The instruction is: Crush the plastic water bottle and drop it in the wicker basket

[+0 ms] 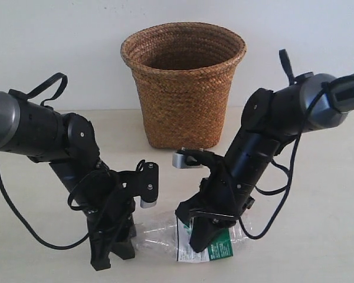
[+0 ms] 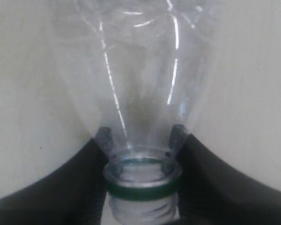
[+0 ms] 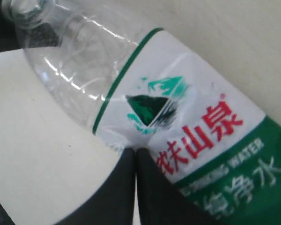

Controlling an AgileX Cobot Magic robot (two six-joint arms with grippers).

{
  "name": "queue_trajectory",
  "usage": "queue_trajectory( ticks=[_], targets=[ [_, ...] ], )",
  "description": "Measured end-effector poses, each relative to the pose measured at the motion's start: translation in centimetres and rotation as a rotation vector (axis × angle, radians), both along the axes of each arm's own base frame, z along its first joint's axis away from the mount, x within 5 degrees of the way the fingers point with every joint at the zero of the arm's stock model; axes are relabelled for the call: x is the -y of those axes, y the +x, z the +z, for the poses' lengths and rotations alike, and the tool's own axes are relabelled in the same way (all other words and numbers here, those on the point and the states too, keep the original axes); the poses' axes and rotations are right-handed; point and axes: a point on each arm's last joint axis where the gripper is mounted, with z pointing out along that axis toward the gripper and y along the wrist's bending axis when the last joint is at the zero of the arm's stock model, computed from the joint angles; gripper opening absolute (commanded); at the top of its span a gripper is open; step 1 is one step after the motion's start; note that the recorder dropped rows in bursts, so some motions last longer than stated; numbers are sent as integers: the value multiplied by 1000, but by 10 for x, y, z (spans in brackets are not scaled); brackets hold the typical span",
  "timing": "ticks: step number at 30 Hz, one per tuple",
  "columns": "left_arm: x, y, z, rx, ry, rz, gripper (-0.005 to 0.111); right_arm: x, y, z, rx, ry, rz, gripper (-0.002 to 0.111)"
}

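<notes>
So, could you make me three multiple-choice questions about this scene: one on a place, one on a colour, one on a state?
1. Where is the plastic water bottle?
A. lying on the table in front of the wicker basket
B. inside the basket
C. lifted in the air

2. What colour is the bottle's neck ring?
A. red
B. green
C. blue

3. What is the left gripper doing?
A. open, touching nothing
B. holding the basket's rim
C. shut on the bottle's neck

Answers: 1 A, the exterior view shows it flat on the table; 2 B, the left wrist view shows a green band; 3 C, its fingers press both sides of the neck.
</notes>
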Motion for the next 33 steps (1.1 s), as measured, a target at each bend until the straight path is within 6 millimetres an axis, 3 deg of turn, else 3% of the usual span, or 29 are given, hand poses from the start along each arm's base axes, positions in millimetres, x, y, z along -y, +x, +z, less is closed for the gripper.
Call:
queue_trajectory(
  ticks=[4,13,18,25,28,29,33],
  targets=[
    [0,0,0,-2,0,-1,4,-5,8,-12,-63,-17,-19,0],
    [-1,0,0,-11,1,2,4,-9,20,-15,-178,-75,-47,0],
    [-1,-1,0,-21,1,1,4,-7,17,6,-114,-84,6,0],
    [0,-6,0,-70,-3,-5,4,12,27,72,171,-53,-31,0],
    [0,-7,0,-75,-2,-14,4,20,28,90,234,-42,-49,0],
    [0,-7,0,-77,-1,-14,4,21,28,92,239,-41,-45,0],
    [0,-7,0,-80,-1,-16,4,17,20,69,193,-64,16,0]
  ],
)
